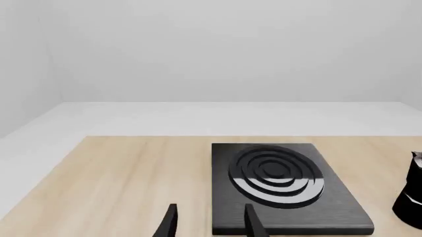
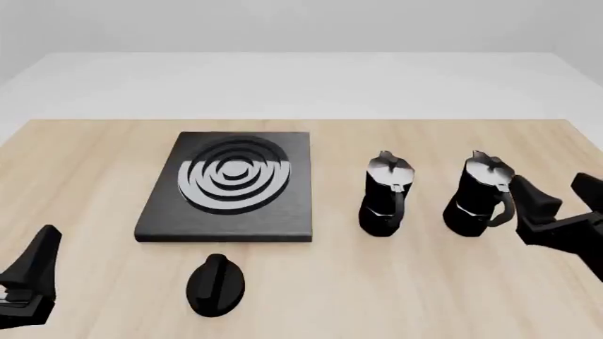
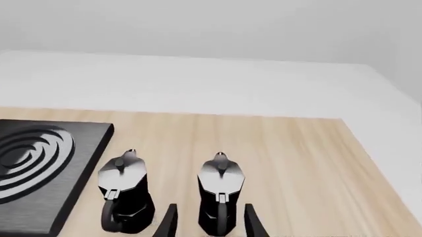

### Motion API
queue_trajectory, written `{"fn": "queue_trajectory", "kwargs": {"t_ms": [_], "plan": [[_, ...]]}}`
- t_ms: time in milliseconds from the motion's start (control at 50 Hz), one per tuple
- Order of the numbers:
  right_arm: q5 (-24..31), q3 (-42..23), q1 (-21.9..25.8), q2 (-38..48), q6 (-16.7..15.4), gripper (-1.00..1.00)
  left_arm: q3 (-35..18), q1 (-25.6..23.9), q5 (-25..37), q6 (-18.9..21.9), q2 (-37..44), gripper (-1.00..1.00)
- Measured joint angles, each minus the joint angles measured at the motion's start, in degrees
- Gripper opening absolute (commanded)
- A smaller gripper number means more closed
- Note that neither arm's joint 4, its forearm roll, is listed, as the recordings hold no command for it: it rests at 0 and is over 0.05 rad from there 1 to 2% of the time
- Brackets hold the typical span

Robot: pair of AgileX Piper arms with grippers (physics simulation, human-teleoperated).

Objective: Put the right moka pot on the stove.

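Note:
The right moka pot [image 2: 482, 192], black with a silvery lid, stands upright on the table to the right of its twin [image 2: 386, 194]. My right gripper [image 2: 560, 194] is open just right of it, near its handle, not touching. In the right wrist view the right moka pot [image 3: 221, 190] stands just ahead of the gap between the open fingers [image 3: 170, 221]. The stove [image 2: 231, 185], a black slab with a ring burner, lies left of both pots with nothing on it. My left gripper [image 2: 33, 272] is open and empty at the front left, and the stove [image 1: 277, 182] shows ahead of it.
A small black round knob [image 2: 216, 282] lies on the wooden table [image 2: 85, 169] in front of the stove. The twin pot [image 3: 125, 197] stands between the right pot and the stove. The table's right edge runs close behind my right gripper.

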Motion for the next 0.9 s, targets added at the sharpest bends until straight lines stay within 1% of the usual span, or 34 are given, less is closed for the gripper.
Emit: {"fn": "queue_trajectory", "kwargs": {"t_ms": [220, 400, 600, 900], "plan": [[-5.31, -0.32, -0.52, 8.55, -0.28, 1.00, 0.00, 0.00, 0.00, 0.00, 0.00, 1.00], [-10.56, 0.86, -0.97, 14.63, -0.33, 1.00, 0.00, 0.00, 0.00, 0.00, 0.00, 1.00], [-16.38, 2.65, -1.45, 20.43, -0.13, 1.00, 0.00, 0.00, 0.00, 0.00, 0.00, 1.00], [-23.32, 4.10, -1.78, 27.32, 0.37, 1.00, 0.00, 0.00, 0.00, 0.00, 0.00, 1.00]]}}
